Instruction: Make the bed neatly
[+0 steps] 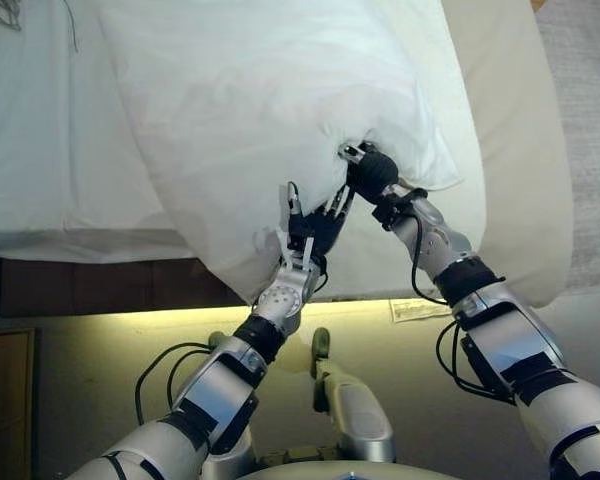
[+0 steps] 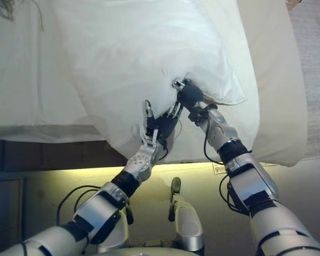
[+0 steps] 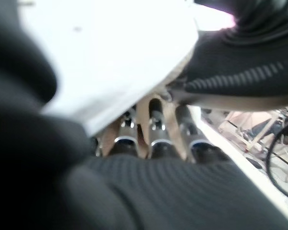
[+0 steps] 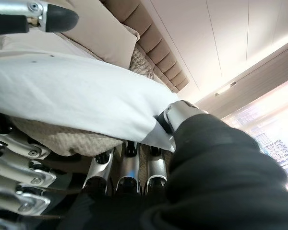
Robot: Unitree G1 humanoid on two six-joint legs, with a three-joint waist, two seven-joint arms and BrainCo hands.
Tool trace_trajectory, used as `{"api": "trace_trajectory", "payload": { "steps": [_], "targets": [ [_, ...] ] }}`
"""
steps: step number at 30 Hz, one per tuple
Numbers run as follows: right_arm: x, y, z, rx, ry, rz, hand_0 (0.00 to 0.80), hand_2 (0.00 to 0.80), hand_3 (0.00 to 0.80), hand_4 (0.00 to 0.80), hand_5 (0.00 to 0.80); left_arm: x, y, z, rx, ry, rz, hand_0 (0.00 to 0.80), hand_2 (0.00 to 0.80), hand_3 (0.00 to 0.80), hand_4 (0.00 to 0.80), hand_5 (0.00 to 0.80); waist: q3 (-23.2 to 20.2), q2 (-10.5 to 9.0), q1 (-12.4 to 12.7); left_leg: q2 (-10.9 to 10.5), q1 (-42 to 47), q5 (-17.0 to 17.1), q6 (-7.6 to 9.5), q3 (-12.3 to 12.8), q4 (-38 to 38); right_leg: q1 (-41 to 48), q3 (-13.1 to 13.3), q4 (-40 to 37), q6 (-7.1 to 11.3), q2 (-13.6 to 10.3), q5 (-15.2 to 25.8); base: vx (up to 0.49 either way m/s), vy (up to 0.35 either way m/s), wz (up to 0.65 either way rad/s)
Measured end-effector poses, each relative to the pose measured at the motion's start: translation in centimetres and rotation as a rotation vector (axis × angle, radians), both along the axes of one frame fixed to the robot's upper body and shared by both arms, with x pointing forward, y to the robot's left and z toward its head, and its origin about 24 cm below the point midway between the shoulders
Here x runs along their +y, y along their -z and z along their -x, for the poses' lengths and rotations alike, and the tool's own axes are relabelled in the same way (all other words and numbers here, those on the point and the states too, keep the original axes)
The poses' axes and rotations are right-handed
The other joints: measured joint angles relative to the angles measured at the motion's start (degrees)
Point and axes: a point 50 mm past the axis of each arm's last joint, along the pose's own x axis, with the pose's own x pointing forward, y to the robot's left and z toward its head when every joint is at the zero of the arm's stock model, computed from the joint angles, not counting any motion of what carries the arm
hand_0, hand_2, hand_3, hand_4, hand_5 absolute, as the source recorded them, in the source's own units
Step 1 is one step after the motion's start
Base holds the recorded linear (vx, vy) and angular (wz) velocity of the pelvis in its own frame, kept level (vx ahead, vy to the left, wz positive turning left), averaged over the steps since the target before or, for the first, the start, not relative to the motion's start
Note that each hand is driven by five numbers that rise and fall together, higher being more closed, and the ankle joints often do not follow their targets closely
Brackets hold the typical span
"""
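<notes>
Left eye view: we see a white pillow [image 1: 270, 110] lifted over the near edge of the bed [image 1: 50, 180], its lower corner hanging past the mattress towards us
Pillow axis: it runs on a slant, from the far left of the bed down to the near right, so the bulk of it lies up and away from both our hands
Left hand [image 1: 313, 229]: it sits under the pillow's near edge, lower and closer to us than the other; in its own wrist view the fingers [image 3: 156, 129] reach up under the white cloth with the thumb on the other side, so we read them as open around that edge, not yet nipping it
Right hand [image 1: 372, 172]: it is higher and further in, at a puckered fold of the pillow; its wrist view shows the fingers [image 4: 129, 170] beneath the cloth and the thumb [image 4: 180, 114] folded over the top, clamping the fabric
Hands to each other: close together, both on the same near-right end of the pillow, right just above left
Coming move, as we judge it: the pillow has to swing away from us onto the bed, and the right hand is nearer its middle
Risk: with both hands on one end, the far end may sag
</notes>
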Motion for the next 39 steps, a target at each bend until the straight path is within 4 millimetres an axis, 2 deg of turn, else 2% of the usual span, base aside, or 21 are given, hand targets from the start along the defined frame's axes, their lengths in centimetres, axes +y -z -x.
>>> {"api": "trace_trajectory", "payload": {
  "steps": [10, 11, 12, 13, 21, 33, 34, 39],
  "targets": [
    [-0.2, 0.5, 0.2, 0.005, 0.01, -0.012, 0.8, 0.8, 0.8, 0.8, 0.8, 0.4, 0.0, -0.2, 0.01, -0.031, -0.003, 0.0, 0.0, 0.0, 0.0, 0.0, 0.0, -0.03, 0.2, 0.0, -0.2, 0.0, -0.03, -0.7, -0.1, 0.4, -0.8, -0.3, 0.0, 0.0, 0.0, 0.003, -0.01, 0.03],
    [-0.3, 0.7, 0.2, 0.01, 0.011, -0.012, 0.8, 0.8, 0.8, 0.8, 0.8, 0.5, 0.1, -0.2, 0.017, -0.035, 0.006, 0.147, 0.147, 0.147, 0.147, 0.147, 0.0, -0.03, 0.2, 0.0, -0.1, 0.0, -0.03, -0.9, -0.1, 0.6, -0.9, -0.5, 0.0, 0.0, 0.0, 0.008, 0.001, 0.05],
    [-0.4, 0.9, 0.3, 0.015, 0.013, -0.012, 0.8, 0.8, 0.8, 0.8, 0.8, 0.5, 0.1, -0.2, 0.02, -0.039, 0.008, 0.543, 0.543, 0.543, 0.543, 0.543, 0.0, -0.03, 0.2, -0.1, 0.0, 0.0, -0.04, -1.0, -0.1, 1.0, -1.0, -0.7, 0.0, 0.0, 0.0, 0.001, 0.004, 0.06],
    [-0.4, 1.0, 0.3, 0.017, 0.013, -0.012, 0.8, 0.8, 0.8, 0.8, 0.8, 0.6, 0.1, -0.3, 0.027, -0.043, 0.009, 0.8, 0.8, 0.8, 0.8, 0.8, 0.0, -0.03, 0.2, -0.1, 0.2, 0.0, -0.04, -1.1, -0.1, 1.3, -1.1, -0.8, 0.0, 0.0, 0.0, -0.005, 0.007, 0.07],
    [-0.5, 1.4, 0.4, 0.029, 0.014, -0.013, 0.8, 0.8, 0.8, 0.8, 0.8, 1.4, 0.1, -0.6, 0.048, -0.07, 0.012, 0.8, 0.8, 0.8, 0.8, 0.8, 0.0, -0.03, 0.3, -0.1, 0.5, 0.0, -0.05, -1.5, -0.1, 2.0, -1.7, -1.1, 0.0, 0.0, 0.0, -0.001, 0.001, 0.01],
    [-0.2, 2.1, 0.6, 0.05, 0.002, -0.013, 0.8, 0.8, 0.8, 0.8, 0.8, 1.4, 0.0, -0.7, 0.052, -0.06, 0.029, 0.8, 0.8, 0.8, 0.8, 0.8, 0.0, -0.01, 0.4, -0.2, 1.8, 0.0, -0.07, -1.9, -0.1, 3.9, -2.3, -1.5, -0.01, 0.0, 0.0, 0.002, 0.003, 0.01],
    [-0.2, 2.1, 0.6, 0.055, 0.005, -0.011, 0.0, 0.0, 0.0, 0.0, 0.0, 1.5, 0.0, -0.7, 0.051, -0.056, 0.026, 0.8, 0.8, 0.8, 0.8, 0.8, 0.0, -0.01, 0.4, -0.2, 1.9, 0.0, -0.07, -1.9, -0.1, 3.9, -2.3, -1.5, -0.01, 0.0, 0.0, 0.004, 0.053, 0.0],
    [-1.3, 3.5, 0.5, 0.134, 0.054, 0.02, 0.0, 0.0, 0.0, 0.0, 0.0, 3.9, -0.1, -1.5, 0.048, -0.124, 0.029, 0.8, 0.8, 0.8, 0.8, 0.8, -0.1, 0.12, 0.4, -0.4, 3.5, 0.0, -0.08, -1.9, -0.5, 5.6, -2.4, -2.0, -0.02, -0.2, 0.0, 0.001, 0.078, 0.01]
  ]
}}
